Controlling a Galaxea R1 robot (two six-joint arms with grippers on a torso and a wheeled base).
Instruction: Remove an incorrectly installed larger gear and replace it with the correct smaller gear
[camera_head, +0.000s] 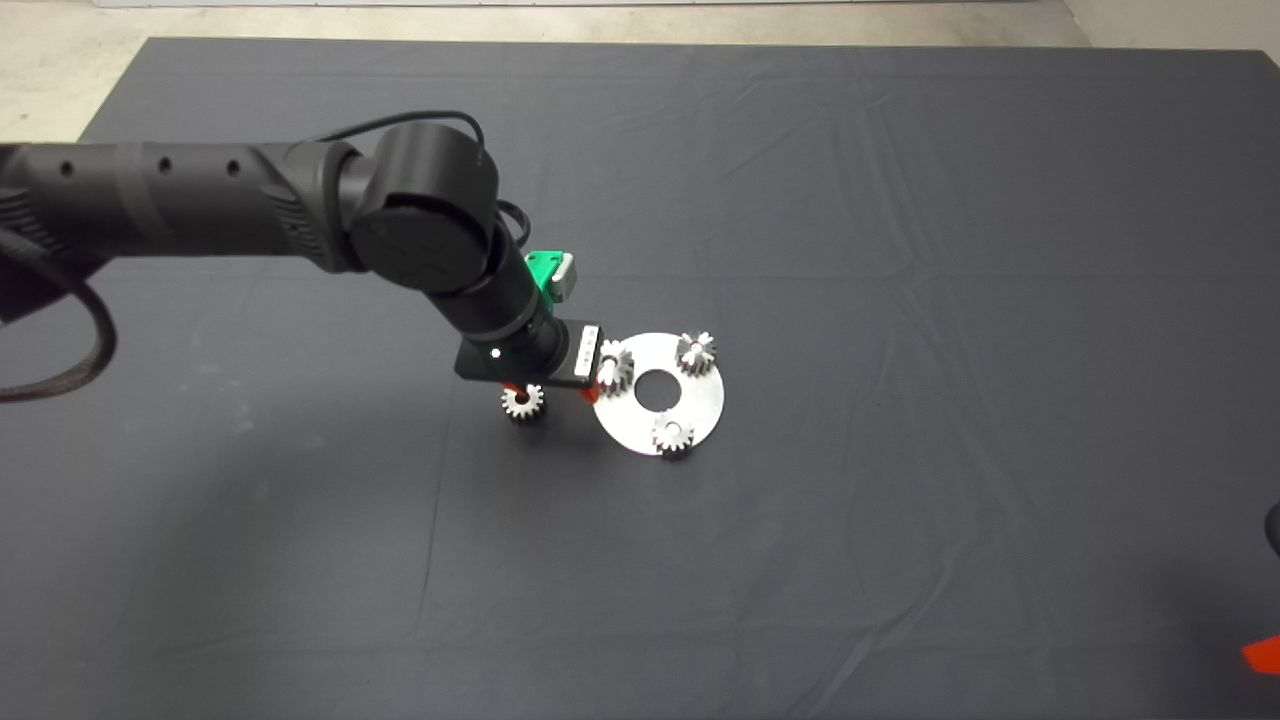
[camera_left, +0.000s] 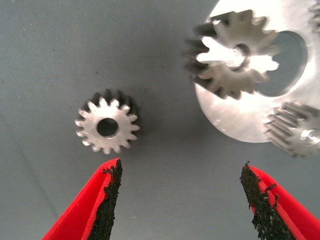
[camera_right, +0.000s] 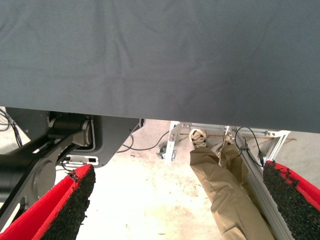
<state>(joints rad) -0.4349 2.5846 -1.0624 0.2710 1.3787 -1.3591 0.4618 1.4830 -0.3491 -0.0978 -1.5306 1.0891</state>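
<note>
A round silver plate (camera_head: 690, 405) with a centre hole lies on the dark mat. Three gears stand on it. The larger gear (camera_head: 613, 366) is at its left edge, thick with deep teeth; it also shows in the left wrist view (camera_left: 231, 54). Two small gears (camera_head: 696, 352) (camera_head: 673, 435) stand on the plate's other spots. The smaller gear (camera_head: 522, 402) lies flat on the mat left of the plate, also seen in the left wrist view (camera_left: 107, 127). My left gripper (camera_head: 550, 392) hovers open and empty above the mat between the loose gear and the plate (camera_left: 225, 117).
My right gripper (camera_head: 1262, 655) waits at the lower right edge, open (camera_right: 177, 175). Its wrist view shows the mat's edge (camera_right: 160, 112), the floor, the robot's base (camera_right: 50, 150) and a person's leg in tan trousers (camera_right: 220, 190).
</note>
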